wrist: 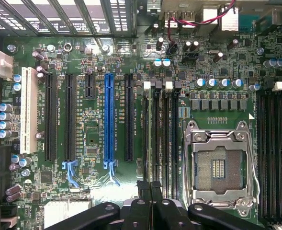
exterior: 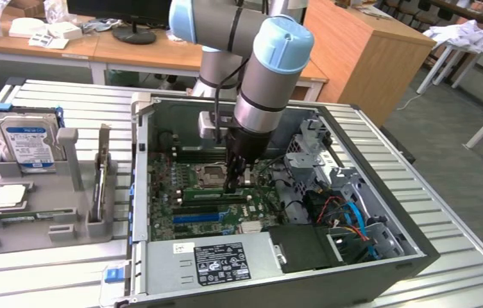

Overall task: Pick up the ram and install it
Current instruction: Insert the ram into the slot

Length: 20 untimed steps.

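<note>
My gripper (exterior: 239,185) is deep inside the open computer case, just beside the CPU socket (wrist: 220,165). In the wrist view its two black fingers (wrist: 143,188) are shut. A thin greenish edge, the ram (wrist: 152,139) seen edge-on, runs straight out from between the fingertips. It lies along one of the black memory slots (wrist: 165,139) next to the socket. How deep it sits in that slot is not clear. The slot latches (wrist: 147,85) at the far end show white.
The long blue expansion slot (wrist: 109,120) and black card slots lie beside the memory slots. Case walls (exterior: 138,179), drive cage (exterior: 310,151) and loose cables (exterior: 353,218) ring the board. On the exterior view's left, a grey holder (exterior: 40,228) carries a hard drive (exterior: 29,142) and other boards.
</note>
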### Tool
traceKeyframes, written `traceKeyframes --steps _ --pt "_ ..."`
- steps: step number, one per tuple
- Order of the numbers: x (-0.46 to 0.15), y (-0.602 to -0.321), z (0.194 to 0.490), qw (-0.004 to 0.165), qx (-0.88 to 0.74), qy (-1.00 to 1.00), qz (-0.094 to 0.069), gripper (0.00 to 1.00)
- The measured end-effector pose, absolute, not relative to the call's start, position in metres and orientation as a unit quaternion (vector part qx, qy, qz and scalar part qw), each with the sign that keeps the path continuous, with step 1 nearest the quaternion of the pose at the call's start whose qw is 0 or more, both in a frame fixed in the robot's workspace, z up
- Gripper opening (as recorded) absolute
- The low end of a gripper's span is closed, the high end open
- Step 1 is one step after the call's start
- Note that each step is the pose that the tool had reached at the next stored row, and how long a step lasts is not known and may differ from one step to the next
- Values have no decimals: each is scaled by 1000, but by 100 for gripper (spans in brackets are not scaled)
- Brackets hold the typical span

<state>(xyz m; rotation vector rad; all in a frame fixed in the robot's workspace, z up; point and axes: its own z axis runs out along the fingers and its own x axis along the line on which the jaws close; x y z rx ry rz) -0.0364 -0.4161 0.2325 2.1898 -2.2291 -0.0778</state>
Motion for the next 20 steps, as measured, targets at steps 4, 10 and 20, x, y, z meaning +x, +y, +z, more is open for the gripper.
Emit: traceKeyframes --steps 4,10,20 --pt "-36 -416 232 8 701 -713 -25 11" --pt "-36 -416 233 8 707 -706 -25 11" --pt "-36 -416 232 8 704 -709 -25 11"
